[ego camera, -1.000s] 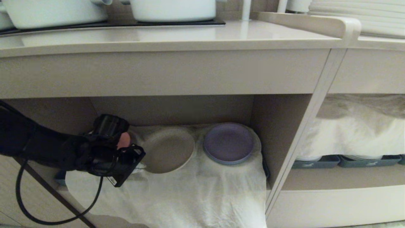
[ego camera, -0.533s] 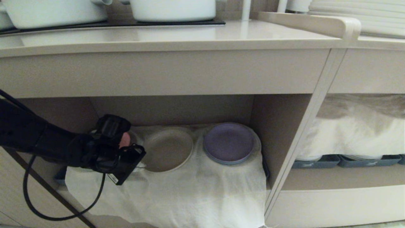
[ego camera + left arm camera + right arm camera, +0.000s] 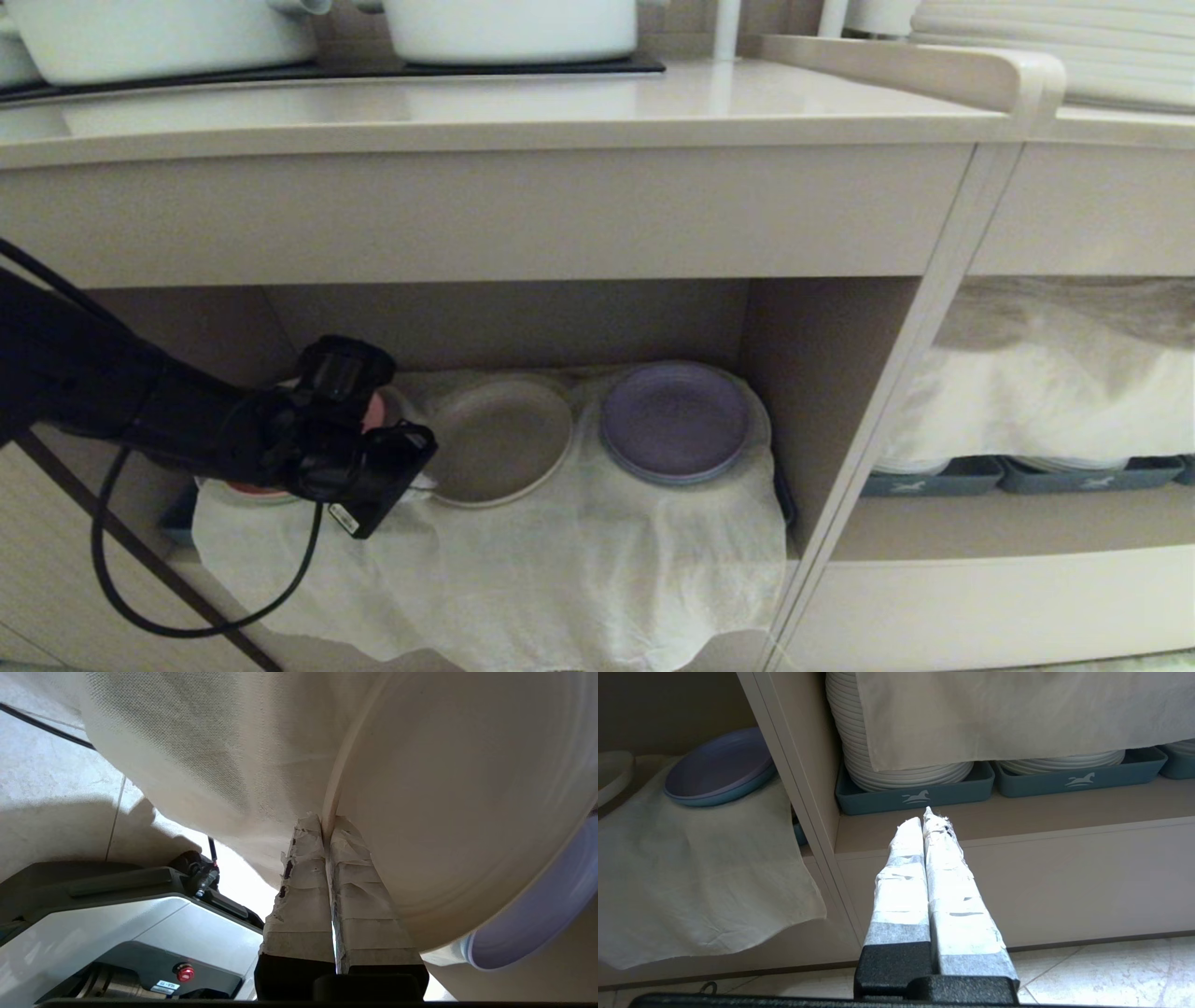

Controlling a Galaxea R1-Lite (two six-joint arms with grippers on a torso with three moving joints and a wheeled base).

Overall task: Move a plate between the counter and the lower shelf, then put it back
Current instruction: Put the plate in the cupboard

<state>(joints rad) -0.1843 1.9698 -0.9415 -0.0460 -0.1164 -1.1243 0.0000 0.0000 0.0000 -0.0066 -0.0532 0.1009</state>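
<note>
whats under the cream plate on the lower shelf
A white cloth lies under the plate, draping over the lower shelf's front edge. The left claw is shut on the plate's rim. What the cloth covers beneath the plate stays hidden.

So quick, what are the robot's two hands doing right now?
Left gripper: jaws shut on the rim of the plate in the lower shelf.
Right gripper: jaws shut, holding nothing.

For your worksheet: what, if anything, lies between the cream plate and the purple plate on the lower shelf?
Only white cloth: the head view shows a narrow strip of it between the plate and the purple plate.
</note>
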